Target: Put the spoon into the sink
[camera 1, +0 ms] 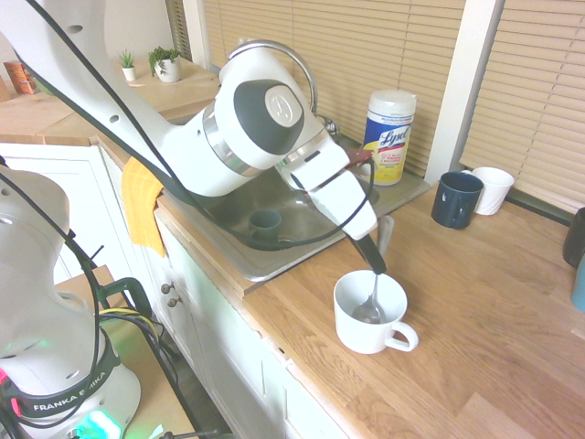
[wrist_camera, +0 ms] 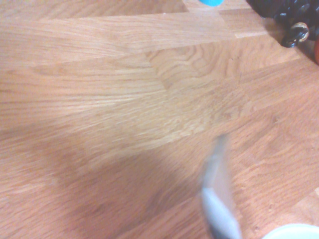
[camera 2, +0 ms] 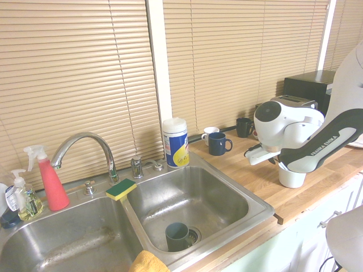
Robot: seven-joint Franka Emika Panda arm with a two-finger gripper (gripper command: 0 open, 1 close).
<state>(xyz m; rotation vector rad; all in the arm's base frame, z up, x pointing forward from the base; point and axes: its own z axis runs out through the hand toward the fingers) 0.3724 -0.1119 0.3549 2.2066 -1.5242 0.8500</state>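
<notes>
Stainless steel sink (camera 1: 309,218) awaits at left as a slim silver spoon (camera 1: 372,308) leans in a white ceramic mug (camera 1: 345,315) on the wooden table (camera 1: 457,366), handle beside the robot's fingers (camera 1: 378,266), whose grip cannot be told. A loose hold could let the slick metal swivel or drop; a sideways pull could tip the mug.

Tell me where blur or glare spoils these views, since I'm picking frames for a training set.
Wrist view: slim silver metal spoon handle blurred, soft shadow across the brown wooden countertop; first exterior view: tall white Lysol canister's lid washed out; second exterior view: bright reflections in the stainless steel double-basin sink.
</notes>
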